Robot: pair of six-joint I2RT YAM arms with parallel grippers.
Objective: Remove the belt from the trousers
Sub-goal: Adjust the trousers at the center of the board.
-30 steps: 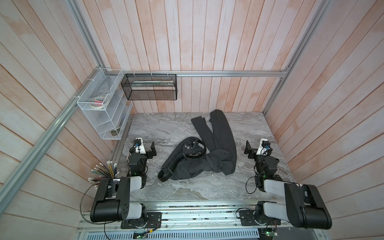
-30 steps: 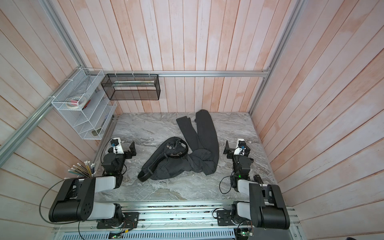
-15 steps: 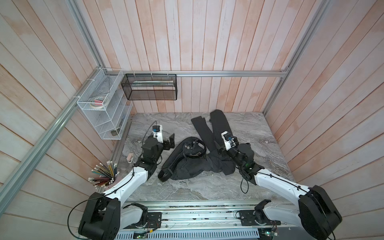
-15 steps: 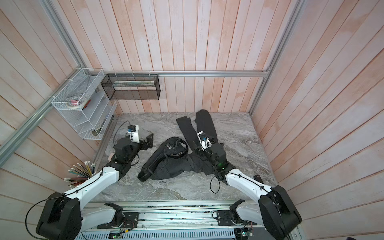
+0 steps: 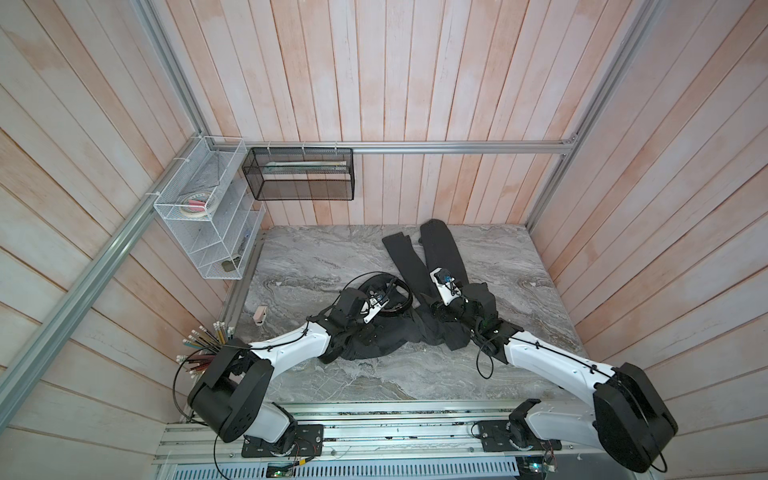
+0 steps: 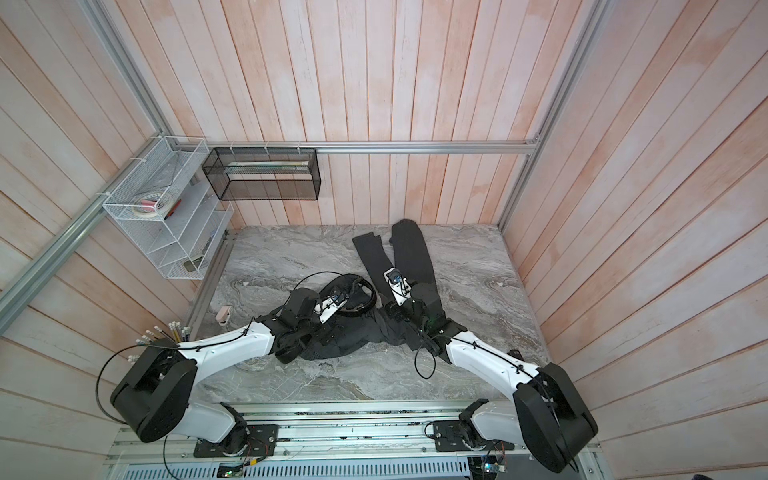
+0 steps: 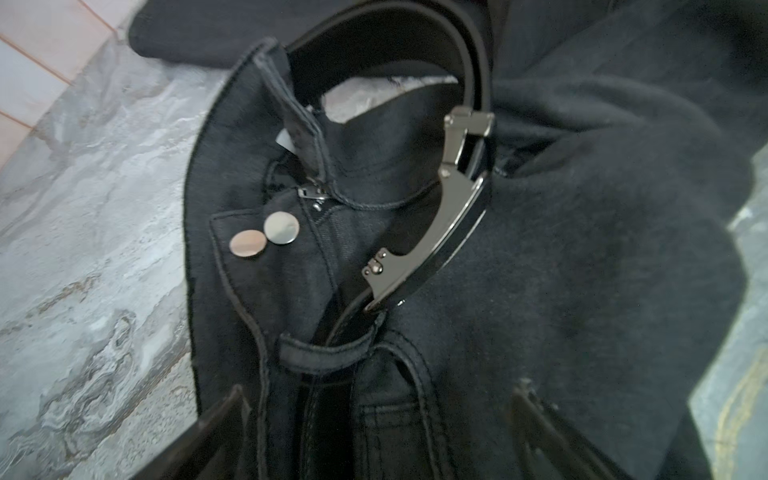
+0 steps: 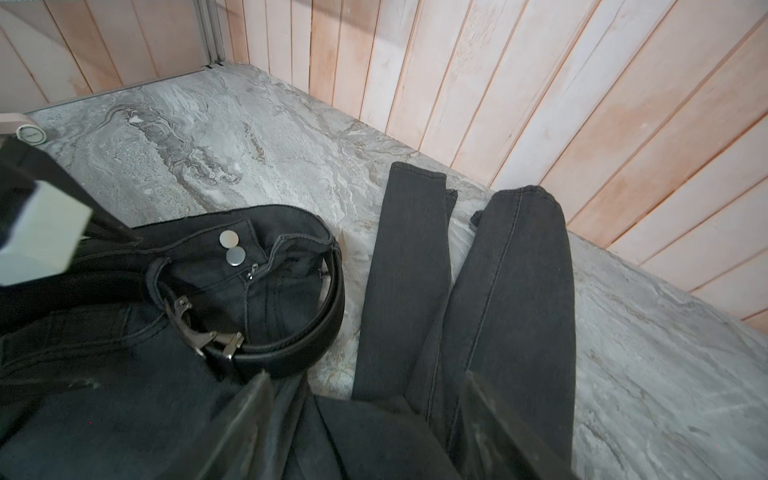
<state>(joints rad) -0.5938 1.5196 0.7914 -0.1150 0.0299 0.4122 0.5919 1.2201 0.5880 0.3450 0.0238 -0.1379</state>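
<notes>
The trousers (image 5: 440,257) lie crumpled in the middle of the bench (image 5: 316,257), with the legs pointing at the back wall. The belt (image 8: 282,357) is not out yet. It curls in a ring at the waist and goes under a belt loop (image 7: 324,353) just beside the buckle (image 7: 449,220).

The left gripper (image 7: 376,395) is spread wide above that loop and holds nothing. The right gripper (image 8: 365,378) is spread too, over the cloth beside the belt.

I think this is the reaching-in step. Next, one gripper should pinch the strap near the buckle, and the other should press the cloth down.

The walls (image 5: 415,83) are pink wood planks. The bench is flat, grey and looks like stone.
</notes>
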